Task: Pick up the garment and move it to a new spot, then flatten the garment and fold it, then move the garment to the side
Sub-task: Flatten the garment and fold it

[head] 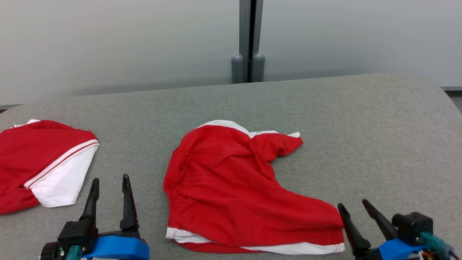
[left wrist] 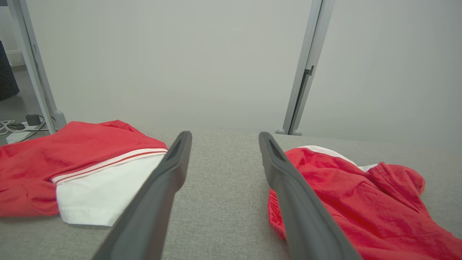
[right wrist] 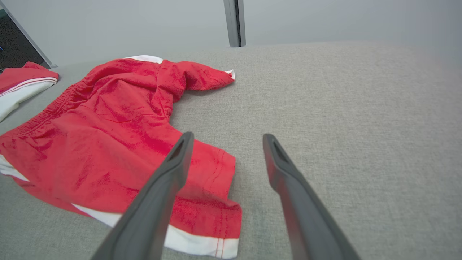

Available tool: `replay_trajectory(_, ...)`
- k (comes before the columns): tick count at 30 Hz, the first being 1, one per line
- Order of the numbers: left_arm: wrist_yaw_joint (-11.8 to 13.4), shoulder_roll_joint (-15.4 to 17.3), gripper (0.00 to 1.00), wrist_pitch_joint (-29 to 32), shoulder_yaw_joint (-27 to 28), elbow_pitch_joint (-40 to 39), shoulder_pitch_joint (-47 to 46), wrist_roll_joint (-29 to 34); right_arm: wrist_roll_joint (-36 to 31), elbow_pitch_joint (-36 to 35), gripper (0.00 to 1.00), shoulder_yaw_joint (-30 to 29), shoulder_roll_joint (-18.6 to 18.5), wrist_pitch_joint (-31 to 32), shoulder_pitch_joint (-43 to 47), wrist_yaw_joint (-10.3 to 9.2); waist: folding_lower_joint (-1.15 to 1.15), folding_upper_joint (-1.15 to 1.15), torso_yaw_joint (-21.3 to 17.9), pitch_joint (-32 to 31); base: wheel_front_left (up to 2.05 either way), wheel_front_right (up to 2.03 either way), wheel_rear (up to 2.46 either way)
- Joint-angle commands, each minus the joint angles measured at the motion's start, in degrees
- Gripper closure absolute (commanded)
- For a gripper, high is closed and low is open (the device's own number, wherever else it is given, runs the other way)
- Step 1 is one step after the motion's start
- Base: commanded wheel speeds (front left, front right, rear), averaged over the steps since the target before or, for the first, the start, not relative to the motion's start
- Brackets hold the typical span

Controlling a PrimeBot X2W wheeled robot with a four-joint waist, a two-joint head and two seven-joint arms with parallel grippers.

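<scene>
The garment (head: 231,187), red shorts with white trim, lies rumpled in the middle of the grey table (head: 361,137); one leg is twisted up toward the back. It also shows in the left wrist view (left wrist: 361,202) and the right wrist view (right wrist: 119,144). My right gripper (head: 353,206) is open at the shorts' lower right corner, its left finger (right wrist: 158,195) over the hem, nothing held. My left gripper (head: 110,182) stands open above bare table, left of the shorts, with the gap between its fingers (left wrist: 151,202) empty.
A second red and white garment (head: 43,162) lies at the table's left edge, close to my left gripper. A grey partition post (head: 249,39) stands behind the table. The right part of the table is bare fabric.
</scene>
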Motion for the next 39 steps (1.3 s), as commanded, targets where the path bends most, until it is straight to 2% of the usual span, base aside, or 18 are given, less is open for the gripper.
replay_trajectory(1,0.0,0.0,0.0,-0.2,0.3,-0.1,-0.1,0.3,-0.1,-0.4,0.0,-0.2,0.1,0.2,-0.3,0.03,0.01,0.0,0.0,0.0,0.0,0.0,0.0)
replay_trajectory(6,0.0,0.0,0.0,-0.2,0.4,-0.3,-1.0,0.6,-1.1,-2.6,0.0,-0.5,-1.6,1.8,-4.7,0.03,0.01,0.0,0.1,0.8,0.0,0.0,0.0)
replay_trajectory(12,0.1,-0.1,0.0,-0.2,-0.4,-0.2,-1.9,0.7,-1.9,-0.6,0.0,1.3,-3.7,3.3,-8.2,0.03,0.01,0.0,1.0,1.7,0.0,0.0,0.0)
replay_trajectory(22,0.7,-0.1,0.0,-0.2,-1.7,-0.2,-3.0,-0.3,-1.6,10.4,0.0,5.5,-5.1,3.8,-10.5,0.03,0.01,0.0,3.8,3.4,0.0,0.0,0.0)
replay_trajectory(32,1.1,-0.1,0.0,-0.2,-1.9,-0.2,-3.9,-0.6,0.0,22.6,0.0,8.7,-4.1,2.3,-13.9,0.03,0.01,0.0,5.1,4.1,0.0,0.0,0.0)
replay_trajectory(33,1.1,-0.1,0.0,-0.2,-1.9,-0.1,-3.9,-0.6,0.3,23.3,0.07,9.3,-4.2,2.2,-14.2,0.03,0.01,0.0,5.2,4.1,0.0,0.0,0.0)
replay_trajectory(35,1.2,-0.1,0.0,-0.2,-2.0,-0.1,-4.0,-0.6,1.5,24.4,1.0,9.8,-4.2,1.5,-15.3,0.03,0.01,0.0,5.3,4.2,0.0,0.0,0.0)
replay_trajectory(39,1.3,-0.1,0.0,-0.2,-2.2,-0.2,-4.0,-0.9,2.8,25.8,1.0,9.6,-5.3,-0.5,-18.1,0.03,0.01,0.0,5.3,4.4,0.0,0.0,0.0)
